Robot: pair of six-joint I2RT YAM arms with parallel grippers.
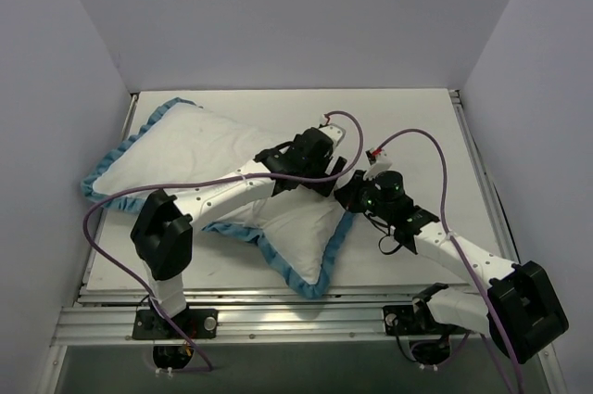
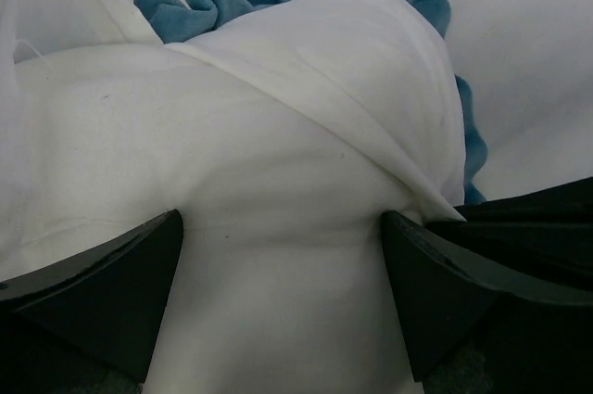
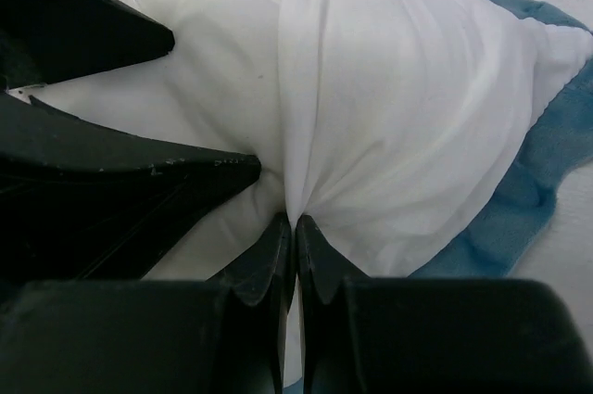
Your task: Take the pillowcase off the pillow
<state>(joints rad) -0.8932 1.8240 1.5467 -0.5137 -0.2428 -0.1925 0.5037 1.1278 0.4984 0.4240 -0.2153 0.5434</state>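
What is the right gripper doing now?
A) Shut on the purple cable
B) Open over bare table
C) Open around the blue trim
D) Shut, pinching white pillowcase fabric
D: in the right wrist view, the right gripper has its fingers pressed together on a fold of the pillowcase.

Bright even light, soft shadows; wrist cams sl. blurry.

The pillowcase (image 1: 185, 148) lay across the left and middle of the surface (image 1: 408, 116), with the pillow (image 2: 278, 264) inside it. Your left tool (image 1: 322, 174) rested on its right part, fingers either side of the pillow. Just right of that, your right tool (image 3: 295, 227) pinched the pillowcase fabric.
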